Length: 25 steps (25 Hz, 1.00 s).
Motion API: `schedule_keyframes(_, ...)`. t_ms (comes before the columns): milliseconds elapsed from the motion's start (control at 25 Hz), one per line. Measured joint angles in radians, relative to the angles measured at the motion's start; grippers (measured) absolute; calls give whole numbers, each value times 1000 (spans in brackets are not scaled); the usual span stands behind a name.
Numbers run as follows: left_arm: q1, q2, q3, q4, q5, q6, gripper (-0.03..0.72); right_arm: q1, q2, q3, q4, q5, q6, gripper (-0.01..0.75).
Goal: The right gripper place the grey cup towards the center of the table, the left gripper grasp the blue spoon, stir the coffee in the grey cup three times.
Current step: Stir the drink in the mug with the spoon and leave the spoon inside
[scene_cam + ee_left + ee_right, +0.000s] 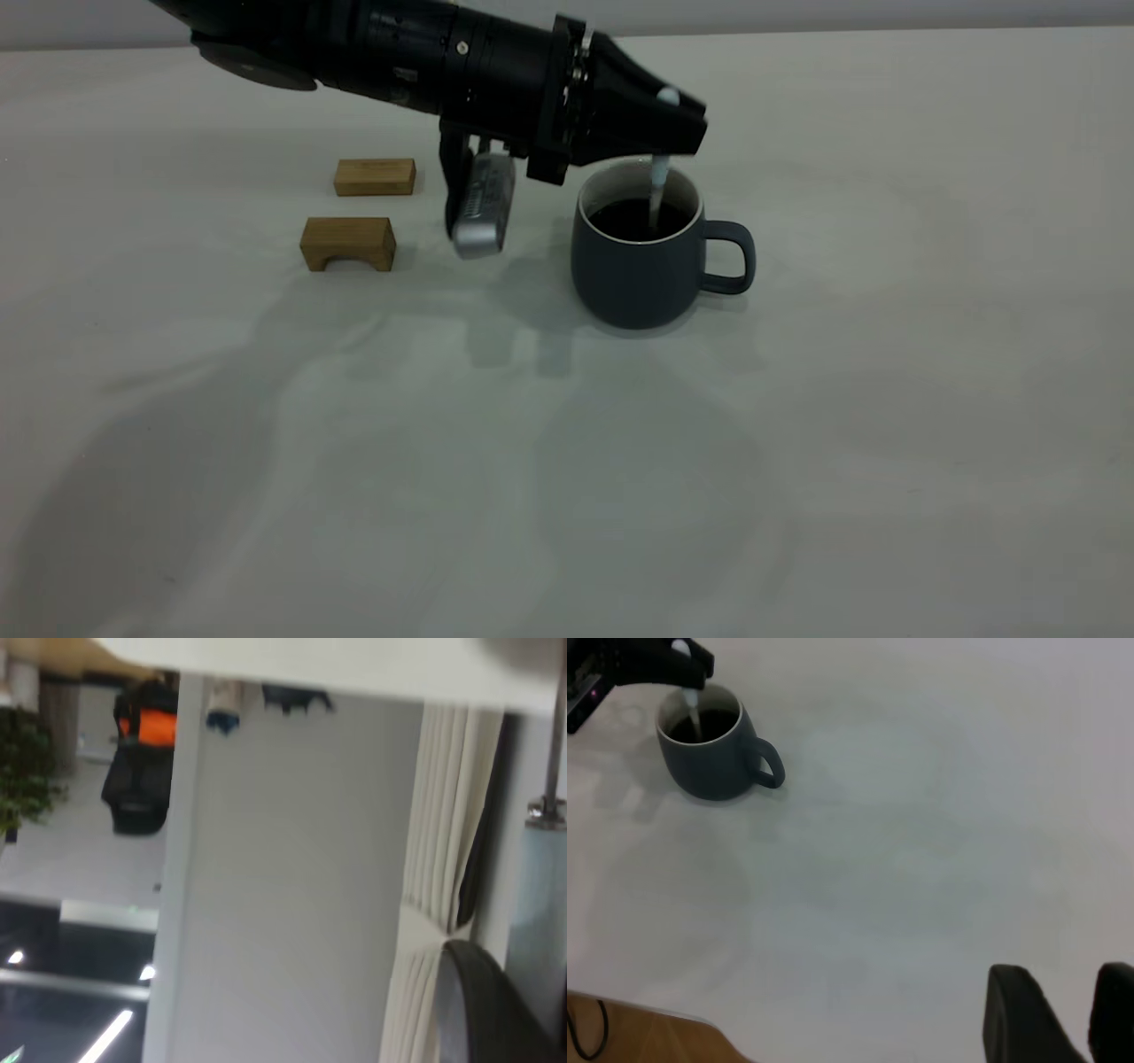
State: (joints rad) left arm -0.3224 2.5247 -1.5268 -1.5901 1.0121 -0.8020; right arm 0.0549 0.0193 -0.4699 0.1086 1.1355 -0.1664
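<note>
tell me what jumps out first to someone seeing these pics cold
The big black left gripper reaches in from the upper left over the grey cup near the table's middle, holding the blue spoon upright in the dark coffee. Two wooden blocks sit to the cup's left. The right gripper is far from the cup, open with nothing in it.

place: likely office or lab | cues: plain white table [886,399]; pillar [292,886]; ceiling lights [106,1036]
</note>
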Motion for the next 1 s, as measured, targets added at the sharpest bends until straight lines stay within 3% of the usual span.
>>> schedule_keyframes(320, 46, 0, -40, 10, -18, 140, 123, 0, 0, 0, 0, 0, 0, 238)
schedule_keyframes(520, 37, 0, -59, -13, 48, 161, 123, 0, 0, 0, 0, 0, 0, 238)
schedule_keyframes(760, 5, 21, -60, -19, 111, 144, 123, 0, 0, 0, 0, 0, 0, 238)
schedule_keyframes(1000, 13, 29, -61, 60, 130, 0, 122, 0, 0, 0, 0, 0, 0, 238)
